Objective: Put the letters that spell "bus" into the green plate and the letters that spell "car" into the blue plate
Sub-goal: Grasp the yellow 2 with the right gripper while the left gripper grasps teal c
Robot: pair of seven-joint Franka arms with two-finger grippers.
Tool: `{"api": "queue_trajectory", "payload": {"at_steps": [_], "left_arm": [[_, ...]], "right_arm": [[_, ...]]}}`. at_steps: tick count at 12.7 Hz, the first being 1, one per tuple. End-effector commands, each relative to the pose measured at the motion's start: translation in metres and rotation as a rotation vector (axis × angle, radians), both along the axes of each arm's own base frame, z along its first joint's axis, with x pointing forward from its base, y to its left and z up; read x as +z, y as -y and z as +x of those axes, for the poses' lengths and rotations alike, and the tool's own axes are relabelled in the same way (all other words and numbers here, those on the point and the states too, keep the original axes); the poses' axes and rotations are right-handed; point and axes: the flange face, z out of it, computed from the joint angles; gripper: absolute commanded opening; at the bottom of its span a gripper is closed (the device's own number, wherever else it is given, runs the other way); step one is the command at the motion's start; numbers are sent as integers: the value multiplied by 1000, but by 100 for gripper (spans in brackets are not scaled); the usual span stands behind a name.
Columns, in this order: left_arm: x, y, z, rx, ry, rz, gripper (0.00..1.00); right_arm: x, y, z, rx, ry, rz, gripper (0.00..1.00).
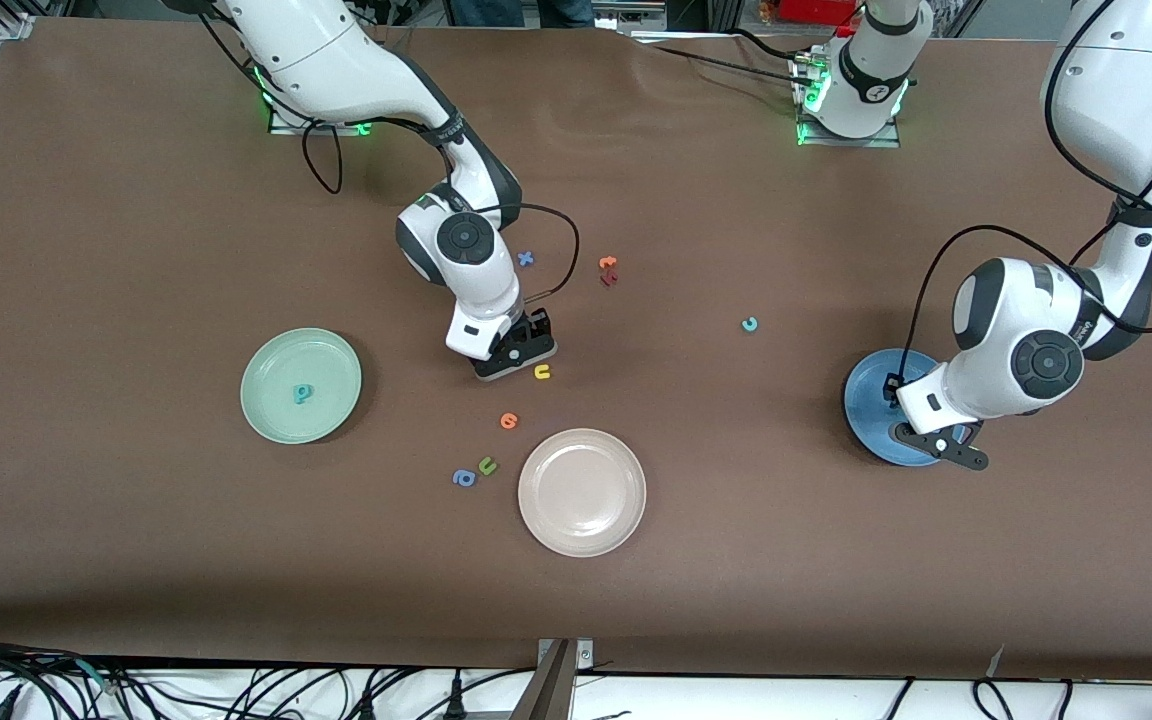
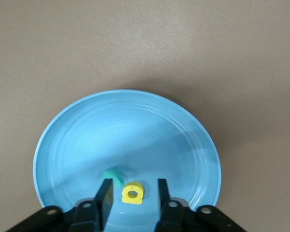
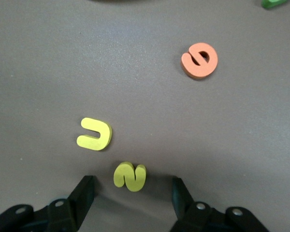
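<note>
The left gripper hovers over the smooth, round blue plate, jaws apart with the flat yellow foam a lying loose between them on the plate, a thin teal r just beside it. From the plate, the teal c lies on the brown table at about ten o'clock, well apart. The right gripper is down near the table's middle, jaws wide on either side of the curly yellow s, not touching it; the yellow u lies just beside. The round orange letter lies at seven o'clock from the yellow u in the front view. The teal b rests in the pale green plate.
</note>
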Motion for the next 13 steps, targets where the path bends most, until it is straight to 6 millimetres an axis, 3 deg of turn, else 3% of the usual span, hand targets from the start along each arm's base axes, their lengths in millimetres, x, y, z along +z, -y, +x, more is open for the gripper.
{"api": "queue_trajectory", "payload": {"at_steps": [1,4,5,8,11,13], "left_arm": [[4,35,-1,-60,-30,-7,100],[9,101,-17,36,-73,-14,100],[9,115,-23,61,-90,-11,100],[-10,153,-54,105,-146,-2,100],[-16,181,-82,151,-177,-2,100],[-31,192,-100,214,-147,-15,100]], "right_arm": [[-8,-7,-2,26,2,-5,65],[-9,-7,-3,30,2,-7,39],[-9,-7,-3,32,2,-8,31],[-9,-6,-2,38,7,-14,20],[11,-1,12,32,21,-12,17],[17,8,20,35,7,-37,17]]}}
